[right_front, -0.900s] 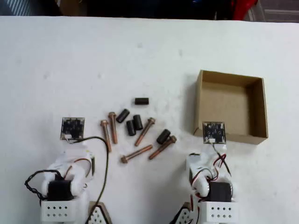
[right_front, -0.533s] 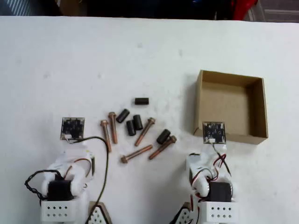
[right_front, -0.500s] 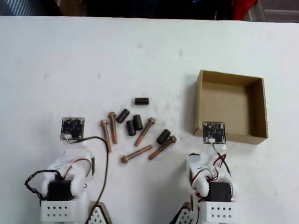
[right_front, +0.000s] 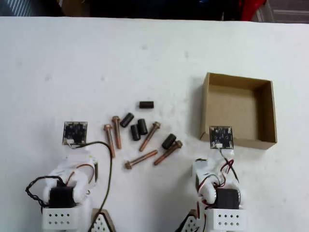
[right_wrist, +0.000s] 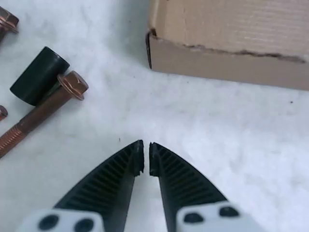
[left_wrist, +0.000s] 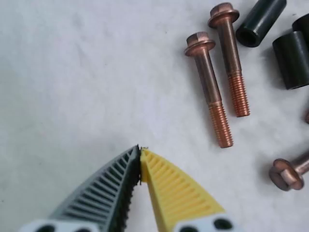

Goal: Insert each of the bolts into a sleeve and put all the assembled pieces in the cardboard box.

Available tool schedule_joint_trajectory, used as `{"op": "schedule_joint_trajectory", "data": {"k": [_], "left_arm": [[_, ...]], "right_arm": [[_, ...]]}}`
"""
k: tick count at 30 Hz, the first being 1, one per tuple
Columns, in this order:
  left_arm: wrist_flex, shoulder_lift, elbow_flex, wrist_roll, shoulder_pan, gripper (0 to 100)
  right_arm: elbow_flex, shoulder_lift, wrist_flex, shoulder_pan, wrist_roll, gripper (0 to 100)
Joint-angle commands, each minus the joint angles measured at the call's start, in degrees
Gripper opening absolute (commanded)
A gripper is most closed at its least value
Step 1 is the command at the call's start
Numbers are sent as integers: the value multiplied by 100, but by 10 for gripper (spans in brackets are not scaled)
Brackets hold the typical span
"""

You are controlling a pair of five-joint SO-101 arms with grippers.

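No change; bolts and sleeves lie as before.

To the yellow-finger side of the left gripper, a bolt is cut off by the frame edge just past its head. A black sleeve farther ahead is cropped too. Ahead of the right gripper, the cardboard box is cut off above its near wall, its inside partly showing. A second bolt, off to that gripper's side, is clipped to its head.

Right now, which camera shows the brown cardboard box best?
The high view: the brown cardboard box shows whole from above, all four walls and its floor. The right wrist view catches one outer wall and a corner. The left wrist view looks at copper bolts and black sleeves instead.
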Motion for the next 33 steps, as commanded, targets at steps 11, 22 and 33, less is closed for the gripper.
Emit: {"op": "schedule_joint_trajectory", "data": {"k": [11, 22, 33], "left_arm": [[26, -48, -18, 53, 40, 24], [26, -48, -18, 53, 40, 24], [26, -48, -18, 53, 40, 24]], "right_arm": [[44, -40, 31, -4, -44, 17], [44, -40, 13, -13, -79, 17], [35, -48, -1464, 31, 97, 18]]}}
